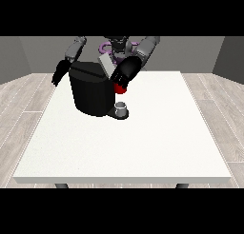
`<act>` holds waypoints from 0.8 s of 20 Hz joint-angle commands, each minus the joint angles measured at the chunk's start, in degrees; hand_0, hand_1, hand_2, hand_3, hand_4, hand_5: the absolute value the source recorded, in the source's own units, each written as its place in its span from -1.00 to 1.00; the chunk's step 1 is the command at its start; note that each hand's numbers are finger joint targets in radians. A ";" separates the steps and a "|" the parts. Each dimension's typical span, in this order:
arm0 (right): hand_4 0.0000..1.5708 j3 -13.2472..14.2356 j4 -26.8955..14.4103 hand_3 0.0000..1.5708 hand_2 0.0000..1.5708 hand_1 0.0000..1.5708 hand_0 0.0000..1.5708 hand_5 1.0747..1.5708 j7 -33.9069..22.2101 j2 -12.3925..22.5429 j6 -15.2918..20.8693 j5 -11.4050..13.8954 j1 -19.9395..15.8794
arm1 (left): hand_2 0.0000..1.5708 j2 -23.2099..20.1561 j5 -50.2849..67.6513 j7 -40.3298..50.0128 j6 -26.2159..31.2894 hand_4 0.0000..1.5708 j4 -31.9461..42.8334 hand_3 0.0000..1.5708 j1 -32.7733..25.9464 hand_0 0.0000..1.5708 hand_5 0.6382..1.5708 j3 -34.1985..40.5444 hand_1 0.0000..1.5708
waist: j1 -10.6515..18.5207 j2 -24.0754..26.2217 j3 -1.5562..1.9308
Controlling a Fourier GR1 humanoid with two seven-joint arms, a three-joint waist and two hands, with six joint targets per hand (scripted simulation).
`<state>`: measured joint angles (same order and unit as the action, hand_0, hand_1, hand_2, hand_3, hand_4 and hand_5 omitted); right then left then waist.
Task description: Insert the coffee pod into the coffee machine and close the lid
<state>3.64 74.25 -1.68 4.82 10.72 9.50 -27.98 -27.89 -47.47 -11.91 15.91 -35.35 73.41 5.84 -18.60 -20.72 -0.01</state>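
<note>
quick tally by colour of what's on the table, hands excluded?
Black: 1, the coffee machine
Grey: 1, a small grey thing at the machine's base, cannot tell if it is the pod
Red: 0, the red thing is held in a robot hand
Total: 2

Black coffee machine (90, 92), lid (106, 65) seemingly raised

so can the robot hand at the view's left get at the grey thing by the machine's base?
Probably not directly: that robot hand hangs beyond the coffee machine, whose body stands between it and the grey thing.
</note>
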 commanded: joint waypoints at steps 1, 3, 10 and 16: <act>-0.87 0.55 -3.02 -1.00 -1.00 -1.00 -1.00 1.00 5.13 -0.08 0.10 -0.03 1.75 | 0.51 -0.08 0.09 -0.85 -0.59 -1.00 -1.47 0.24 1.97 0.54 1.00 0.28 0.54 | 0.88 -1.68 0.05; -1.00 -0.88 0.12 -1.00 -1.00 -1.00 -1.00 1.00 -0.16 0.64 0.01 1.38 0.15 | 0.54 0.42 -1.13 -1.61 -4.03 -1.00 0.07 0.23 -0.68 0.57 1.00 0.00 0.57 | -0.28 -1.29 0.00; -0.76 -0.03 0.66 -1.00 -1.00 -1.00 -1.00 1.00 0.33 0.98 -0.59 0.24 -2.49 | 0.30 -3.06 -2.99 -4.29 -4.16 -1.00 0.14 -0.09 1.22 0.27 1.00 -0.42 0.27 | -1.26 -3.35 0.01; -0.74 -2.82 1.08 -1.00 -1.00 -1.00 -1.00 1.00 -1.13 -0.85 1.47 3.28 -0.54 | -0.15 -4.47 -5.15 -4.37 -5.78 -1.00 0.59 -0.32 0.89 -1.00 1.00 -1.05 -1.00 | -1.05 -2.34 0.01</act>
<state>2.69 74.15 -1.93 5.11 11.39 11.29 -28.94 -31.01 -51.24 -16.55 12.74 -36.11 74.34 4.45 -19.17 -22.53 0.08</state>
